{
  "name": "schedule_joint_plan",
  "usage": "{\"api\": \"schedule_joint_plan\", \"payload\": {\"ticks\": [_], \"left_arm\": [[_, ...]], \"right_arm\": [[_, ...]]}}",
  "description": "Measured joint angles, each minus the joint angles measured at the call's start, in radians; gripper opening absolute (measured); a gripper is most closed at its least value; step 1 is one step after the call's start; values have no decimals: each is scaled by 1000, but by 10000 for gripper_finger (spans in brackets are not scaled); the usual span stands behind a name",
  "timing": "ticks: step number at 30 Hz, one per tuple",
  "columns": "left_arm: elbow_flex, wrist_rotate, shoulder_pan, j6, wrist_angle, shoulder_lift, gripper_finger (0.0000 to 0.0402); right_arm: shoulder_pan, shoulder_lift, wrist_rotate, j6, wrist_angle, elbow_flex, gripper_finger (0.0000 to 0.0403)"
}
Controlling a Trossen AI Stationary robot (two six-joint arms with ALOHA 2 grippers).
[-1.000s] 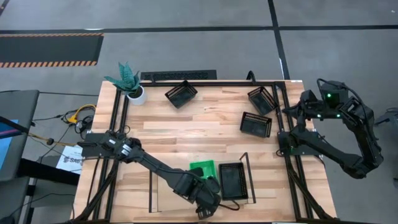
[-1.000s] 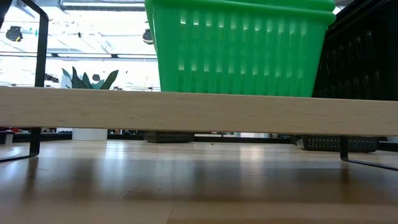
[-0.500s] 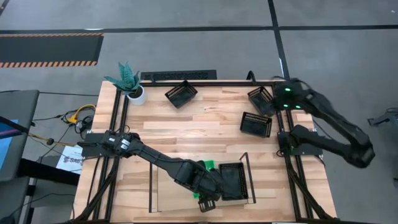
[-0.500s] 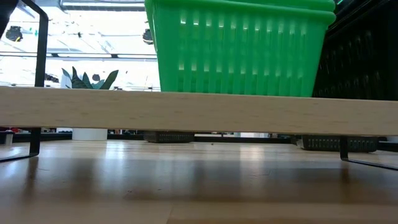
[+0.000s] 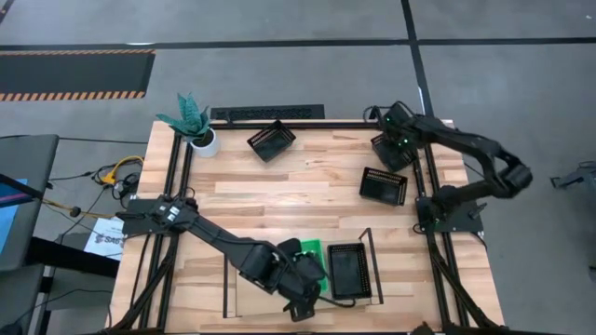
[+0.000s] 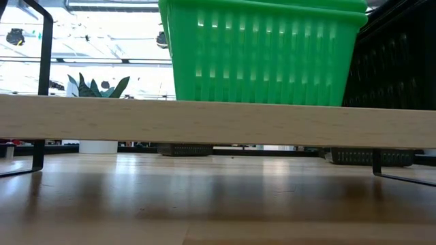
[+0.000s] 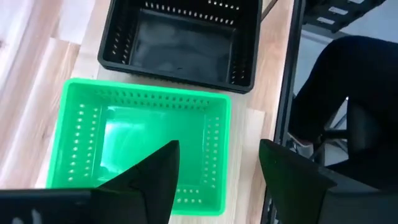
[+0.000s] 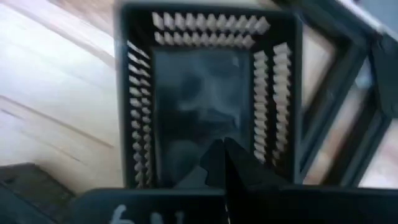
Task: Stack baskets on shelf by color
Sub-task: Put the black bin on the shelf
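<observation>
A bright green basket stack [image 5: 311,253] sits on the shelf's wooden board [image 6: 204,122], with a black basket [image 5: 349,270] beside it on the board. My left gripper [image 7: 217,186] hovers open above the green basket [image 7: 143,143]; one finger is over its inside and the other is outside its wall. My right gripper [image 8: 224,165] is shut above a black basket [image 8: 205,106] at the table's far right corner [image 5: 391,151]. Two more black baskets lie on the table, one at the right [image 5: 383,186] and one at the far middle [image 5: 271,140].
A white pot with a green plant [image 5: 193,126] stands at the far left corner. A long black bar [image 5: 267,113] lies along the far edge. The shelf's wire frame end [image 5: 369,251] rises just right of the black basket on it. Bare wood spans the table's middle.
My right arm has swung from beyond the table's right edge toward the far edge and now reaches over the black basket in the far right corner. My left arm has shifted slightly over the shelf, uncovering more of the green basket. The baskets have stayed where they were.
</observation>
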Motion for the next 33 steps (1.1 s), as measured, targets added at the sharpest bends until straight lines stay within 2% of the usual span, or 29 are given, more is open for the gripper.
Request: {"api": "schedule_joint_plan", "payload": {"ticks": [3,6,7,11,12,13,15,18,22,26,30,33], "left_arm": [[0,-5,-10,-9,-2,0,208],[0,-7,-19,-33,-1,0,208],[0,-7,-20,-39,-1,0,208],[0,-12,-26,-51,1,0,208],[0,-12,-26,-52,2,0,208],[0,-12,-26,-54,1,0,208],[-1,-12,-26,-61,3,0,208],[-1,-13,-26,-59,2,0,208],[-1,-34,-26,-37,1,0,208],[-1,-50,-26,-11,1,0,208],[-1,-53,-27,1,0,0,208],[-1,-53,-30,1,-1,0,208]], "right_arm": [[2,76,-94,-61,18,33,7],[2,166,-258,-129,2,62,3],[1,200,-360,-164,6,73,3],[17,251,-917,-338,-41,129,6],[23,243,-1006,-394,-63,149,7],[29,225,-1052,-433,-82,166,6],[49,165,-1029,-446,-102,192,4],[73,51,-878,-368,-110,209,3],[150,-94,-575,-126,-186,209,5],[318,-195,-280,33,-322,158,5],[484,-271,-153,176,-336,48,3],[576,-314,-141,270,-253,-66,4]]}}
